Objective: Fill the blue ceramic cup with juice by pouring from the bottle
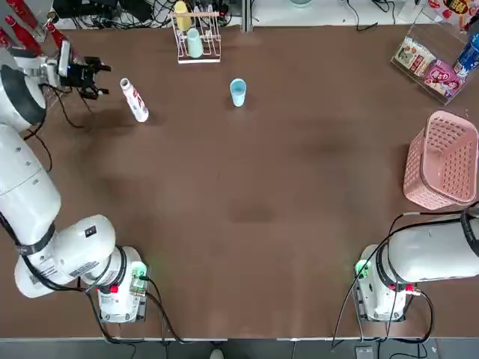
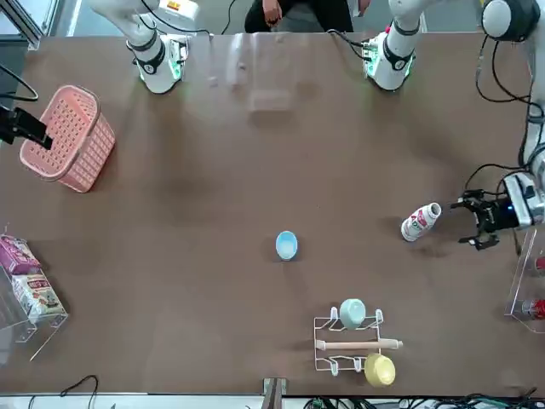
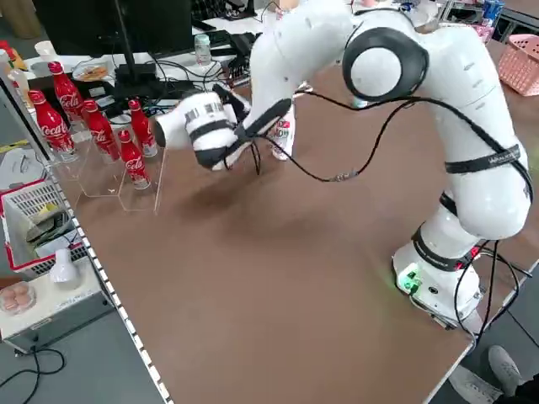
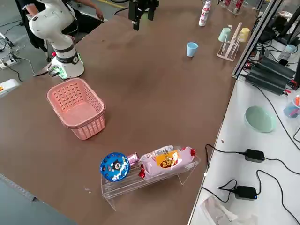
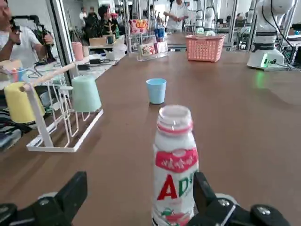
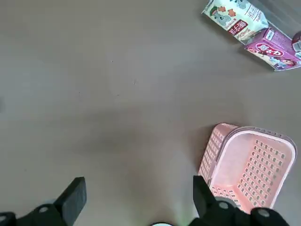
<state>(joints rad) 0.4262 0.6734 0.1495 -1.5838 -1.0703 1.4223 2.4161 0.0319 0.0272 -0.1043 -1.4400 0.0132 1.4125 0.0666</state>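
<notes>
Overhead, the left arm reaches far along the tabletop's [image 1: 247,187] left edge, forearm level, left pincer [image 1: 101,78] pointing sideways at the bottle [image 1: 135,100]; fingers spread wide, holding nothing, a gap between tips and bottle. Bottle stands upright near the far left corner. The blue ceramic cup [image 1: 238,92] stands upright to its right, well apart, in front of the cup rack [image 1: 197,37]. Right arm reaching from its base at the near right out past the picture's right edge; pink basket [image 1: 441,161] beside it

Front view: left pincer [image 2: 470,221] near the picture's right edge, open, just short of the bottle [image 2: 420,221]. Cup [image 2: 287,245] mid-table, mouth up. Rack [image 2: 353,342] holds a mint cup [image 2: 352,313] and a yellow cup [image 2: 380,369]

Left side view: left wrist bent low and level over the tabletop; bottle [image 3: 282,135] partly hidden behind the arm. Red cola bottles [image 3: 101,126] in a clear stand nearby

Left wrist view: bottle [image 5: 176,165] stands between the two open fingers [image 5: 70,195], not touched as far as I can tell; cup [image 5: 156,90] farther beyond it

Right wrist view: right pincer [image 6: 138,200] open and empty, held high above bare tabletop beside the basket [image 6: 244,165]
</notes>
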